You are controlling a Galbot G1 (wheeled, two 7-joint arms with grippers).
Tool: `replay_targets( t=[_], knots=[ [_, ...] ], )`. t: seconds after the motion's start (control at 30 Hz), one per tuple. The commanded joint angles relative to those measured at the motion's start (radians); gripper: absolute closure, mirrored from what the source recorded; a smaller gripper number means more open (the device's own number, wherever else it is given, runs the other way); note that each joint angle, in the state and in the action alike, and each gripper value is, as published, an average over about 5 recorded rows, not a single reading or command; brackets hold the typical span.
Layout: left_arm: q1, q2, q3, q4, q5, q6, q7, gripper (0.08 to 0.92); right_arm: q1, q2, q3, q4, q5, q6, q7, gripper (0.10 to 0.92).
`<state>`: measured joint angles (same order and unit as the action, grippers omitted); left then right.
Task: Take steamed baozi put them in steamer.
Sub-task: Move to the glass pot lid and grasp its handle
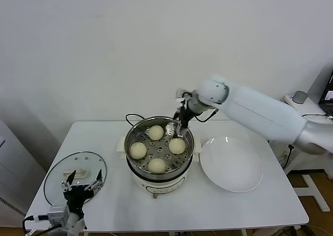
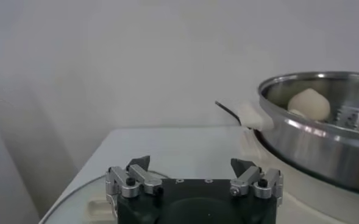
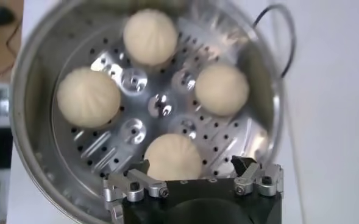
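Observation:
The steamer (image 1: 129,141), a shiny steel basket on a white cooker base, stands mid-table. Four cream baozi lie on its perforated floor: far (image 1: 156,132), left (image 1: 138,151), right (image 1: 177,145) and near (image 1: 157,165). My right gripper (image 1: 176,126) hovers over the basket's far right rim, open and empty. In the right wrist view all four baozi (image 3: 150,36) (image 3: 88,97) (image 3: 222,89) (image 3: 173,157) lie inside the steamer (image 3: 27,122), below my open right gripper (image 3: 191,165). My left gripper (image 1: 81,185) (image 2: 190,164) is parked open and empty at the front left.
An empty white plate (image 1: 231,163) lies to the right of the steamer. A round glass lid (image 1: 57,173) lies at the front left under the left gripper. A black cable (image 1: 132,116) runs behind the cooker. The left wrist view shows the steamer wall (image 2: 313,137).

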<state>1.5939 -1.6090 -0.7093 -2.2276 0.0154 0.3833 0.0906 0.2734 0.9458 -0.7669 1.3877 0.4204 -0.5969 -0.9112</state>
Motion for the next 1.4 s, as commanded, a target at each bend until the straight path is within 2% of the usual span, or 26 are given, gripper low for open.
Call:
replay_targets(
  t=[0.03,0.17,0.3,0.4,0.5,0.63,0.73,0.83,0.93,1.07,1.23,1.33,1.4],
  knots=[
    [0.006,-0.030,0.010,-0.044,-0.014,-0.022,-0.024,0.177,-0.569,-0.136,0.790,0.158,0.085,0.311,0.343,0.203],
    [-0.001,-0.032,0.016,-0.038,0.021,-0.039,0.003,0.177,-0.885,-0.058,1.137,0.213,0.068,0.422,0.422,0.203],
    [-0.042,-0.010,0.015,0.008,0.102,-0.071,0.042,0.177,-1.142,0.102,1.402,0.239,0.021,0.571,0.515,0.203],
    [-0.097,0.017,0.008,0.063,0.181,-0.100,0.058,0.177,-1.293,0.243,1.486,0.257,0.086,0.633,0.599,0.203],
    [-0.124,0.020,-0.012,0.086,0.218,-0.106,0.060,0.177,-1.382,0.315,1.491,0.260,0.134,0.628,0.669,0.203],
    [-0.103,0.024,-0.021,0.083,0.232,-0.112,0.063,0.177,-1.402,0.334,1.451,0.257,0.157,0.567,0.749,0.203],
    [-0.107,0.025,-0.034,0.107,0.302,-0.131,0.056,0.177,-1.401,0.348,1.453,0.249,0.187,0.539,0.754,0.203],
    [-0.129,0.038,-0.073,0.172,0.499,-0.205,0.043,0.177,-1.426,0.374,1.475,0.240,0.198,0.532,0.730,0.203],
    [-0.137,0.102,-0.108,0.243,0.713,-0.288,0.006,0.177,-1.466,0.397,1.489,0.250,0.201,0.531,0.709,0.203],
    [-0.144,0.207,-0.138,0.341,1.007,-0.386,-0.089,0.177,-1.495,0.401,1.487,0.259,0.202,0.530,0.695,0.203],
    [-0.112,0.331,-0.101,0.399,1.254,-0.386,-0.230,0.177,-1.493,0.401,1.487,0.261,0.201,0.526,0.693,0.203],
    [-0.072,0.380,-0.077,0.390,1.372,-0.385,-0.237,0.177,-1.490,0.400,1.488,0.261,0.197,0.525,0.689,0.203],
    [-0.060,0.408,-0.068,0.401,1.424,-0.426,-0.231,0.177,-1.490,0.398,1.490,0.262,0.196,0.525,0.688,0.203]
  ],
)
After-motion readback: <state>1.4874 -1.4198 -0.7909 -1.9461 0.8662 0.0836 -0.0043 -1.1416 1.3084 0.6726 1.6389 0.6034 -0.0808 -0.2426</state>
